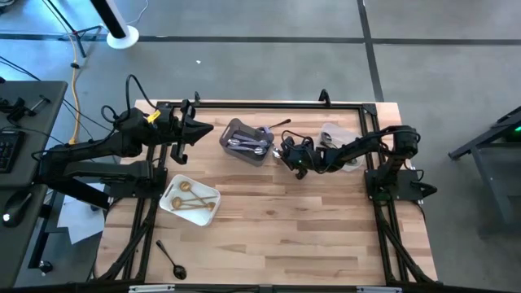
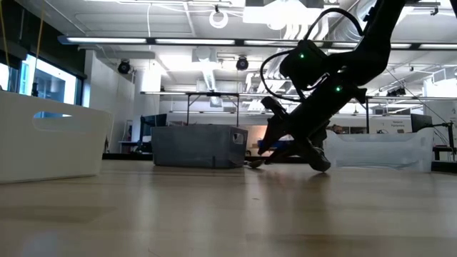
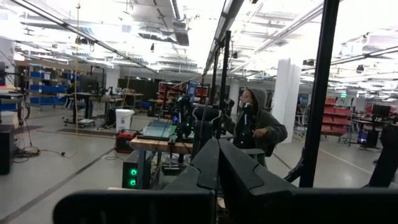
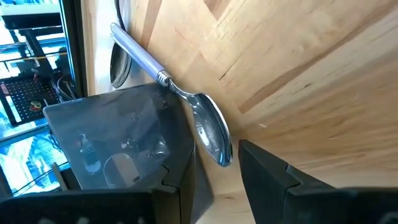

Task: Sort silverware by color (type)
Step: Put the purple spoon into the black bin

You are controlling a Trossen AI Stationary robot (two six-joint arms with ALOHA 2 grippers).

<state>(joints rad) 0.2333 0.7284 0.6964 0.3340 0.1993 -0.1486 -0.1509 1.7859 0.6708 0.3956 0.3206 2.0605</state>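
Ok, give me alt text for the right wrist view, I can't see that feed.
A lilac-handled spoon lies on the wooden table, its shiny bowl between the right gripper's parted dark fingers. Its handle runs away toward the table's edge, room clutter beyond.

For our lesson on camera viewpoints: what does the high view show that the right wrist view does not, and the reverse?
Only the high view shows the white tray holding gold silverware, a black spoon, and the left pincer waiting shut. Only the right wrist view gives a close look at the lilac-handled spoon lying by the right pincer. Both show the grey bin and wooden table.
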